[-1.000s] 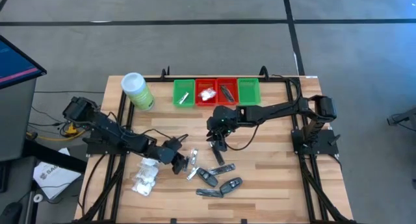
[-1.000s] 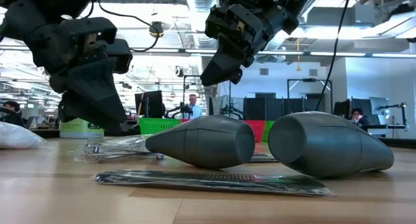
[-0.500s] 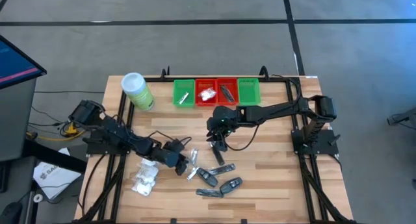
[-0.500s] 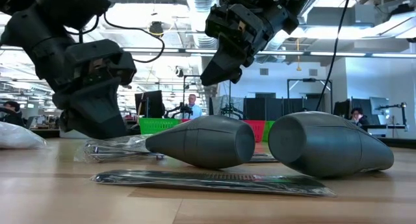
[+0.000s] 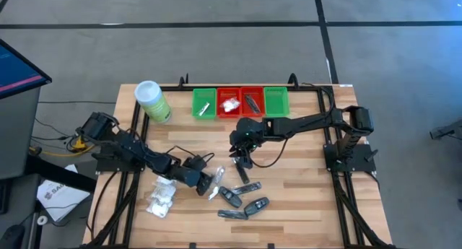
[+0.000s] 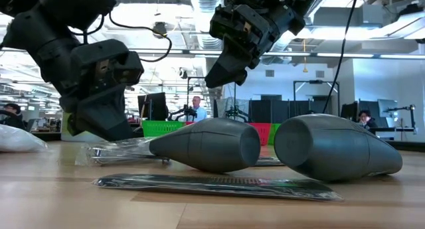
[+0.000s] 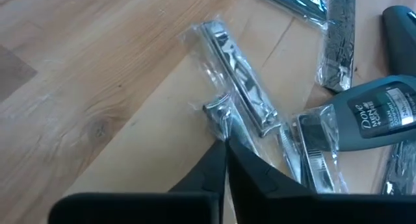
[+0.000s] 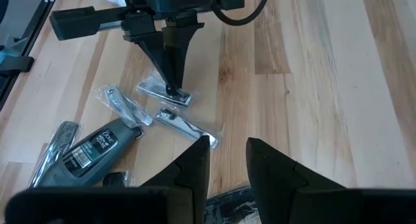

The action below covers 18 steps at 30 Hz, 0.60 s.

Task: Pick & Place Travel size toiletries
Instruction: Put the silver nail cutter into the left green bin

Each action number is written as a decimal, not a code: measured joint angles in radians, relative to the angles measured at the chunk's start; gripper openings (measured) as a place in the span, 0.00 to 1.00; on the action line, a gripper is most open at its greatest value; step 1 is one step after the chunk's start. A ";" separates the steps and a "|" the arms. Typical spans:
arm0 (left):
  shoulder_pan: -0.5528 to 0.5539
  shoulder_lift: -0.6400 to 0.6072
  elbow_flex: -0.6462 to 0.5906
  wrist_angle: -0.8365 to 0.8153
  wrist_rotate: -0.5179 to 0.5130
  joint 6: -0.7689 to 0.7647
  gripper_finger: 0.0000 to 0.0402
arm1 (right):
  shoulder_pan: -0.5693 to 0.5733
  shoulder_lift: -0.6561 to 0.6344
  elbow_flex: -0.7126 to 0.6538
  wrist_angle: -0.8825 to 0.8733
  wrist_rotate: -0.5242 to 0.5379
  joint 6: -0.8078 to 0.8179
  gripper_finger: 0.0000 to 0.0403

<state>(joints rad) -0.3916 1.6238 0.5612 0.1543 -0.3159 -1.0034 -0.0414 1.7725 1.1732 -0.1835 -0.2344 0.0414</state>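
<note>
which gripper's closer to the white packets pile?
Left. The left gripper sits just beside the white packets, toward the table's middle; the right gripper hangs farther off, past the dark bottles.

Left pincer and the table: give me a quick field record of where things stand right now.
left pincer: fingers closed together, tips down on a clear-wrapped metal item on the table
right pincer: open, empty, hovering above the table
trays: row of green, red, red, green at the far edge
grey Dove bottles: lying at the near edge
white packets: heaped near the left arm
green canister: upright, far-left corner
</note>
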 joint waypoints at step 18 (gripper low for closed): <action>0.000 -0.267 -0.006 -0.136 -0.100 0.117 0.00 | -0.001 0.000 0.000 0.006 0.000 0.003 0.23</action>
<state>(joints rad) -0.3912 1.3571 0.5556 0.0187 -0.4159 -0.8868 -0.0422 1.7729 1.1732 -0.1773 -0.2344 0.0446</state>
